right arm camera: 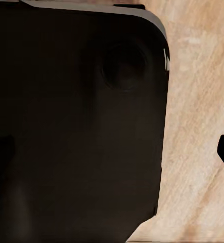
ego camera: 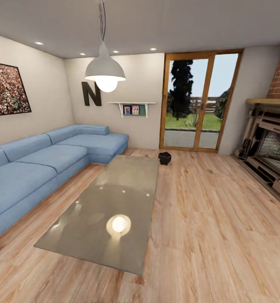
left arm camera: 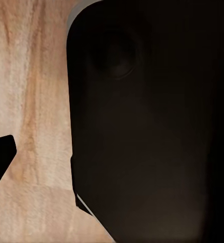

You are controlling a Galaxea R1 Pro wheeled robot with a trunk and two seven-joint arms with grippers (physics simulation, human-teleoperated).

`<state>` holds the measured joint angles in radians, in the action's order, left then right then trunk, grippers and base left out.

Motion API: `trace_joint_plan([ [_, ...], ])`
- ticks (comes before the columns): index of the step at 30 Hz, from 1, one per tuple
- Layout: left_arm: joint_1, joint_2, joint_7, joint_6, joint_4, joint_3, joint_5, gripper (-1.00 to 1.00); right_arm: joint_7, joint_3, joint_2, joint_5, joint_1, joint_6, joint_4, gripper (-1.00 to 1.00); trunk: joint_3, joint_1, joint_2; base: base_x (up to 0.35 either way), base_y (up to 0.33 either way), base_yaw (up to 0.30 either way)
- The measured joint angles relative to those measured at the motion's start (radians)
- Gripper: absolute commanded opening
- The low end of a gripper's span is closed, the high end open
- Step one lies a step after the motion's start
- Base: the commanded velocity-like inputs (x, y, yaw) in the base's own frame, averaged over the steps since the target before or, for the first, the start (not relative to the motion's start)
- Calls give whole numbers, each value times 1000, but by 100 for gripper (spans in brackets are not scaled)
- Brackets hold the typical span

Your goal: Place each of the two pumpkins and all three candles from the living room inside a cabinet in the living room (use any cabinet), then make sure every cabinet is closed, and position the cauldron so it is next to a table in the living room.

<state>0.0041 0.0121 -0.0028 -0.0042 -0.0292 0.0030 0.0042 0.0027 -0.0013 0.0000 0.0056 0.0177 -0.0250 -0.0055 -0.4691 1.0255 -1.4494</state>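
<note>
Wrist views: large dark rounded robot body part blocks most of frame, light wood plank floor (left arm camera: 36, 101) beside it. Left and right fingers state: cannot tell.

Head view: low rectangular grey glossy glass surface (ego camera: 114, 198) nearest, lamp reflection on it. Long blue corner sofa (ego camera: 38, 164) beside it. Small squat black cauldron (ego camera: 164, 158) on floor just past surface's far corner. Glass patio door (ego camera: 196, 101), stone fireplace (ego camera: 270, 147) to its right.

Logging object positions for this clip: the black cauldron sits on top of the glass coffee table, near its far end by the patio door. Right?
Not quite. The head view shows the cauldron on the wooden floor, just past the far corner of the table, not on the glass. It is indeed at the far end, towards the patio door.
</note>
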Motion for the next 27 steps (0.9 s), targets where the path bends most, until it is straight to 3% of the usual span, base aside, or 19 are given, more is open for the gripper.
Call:
trace_joint_plan([
  [27,0,0,0,-3,0,-3,0,100,1,0,0,0,0,0,0,100,0,0,0,-19,0,-280],
])
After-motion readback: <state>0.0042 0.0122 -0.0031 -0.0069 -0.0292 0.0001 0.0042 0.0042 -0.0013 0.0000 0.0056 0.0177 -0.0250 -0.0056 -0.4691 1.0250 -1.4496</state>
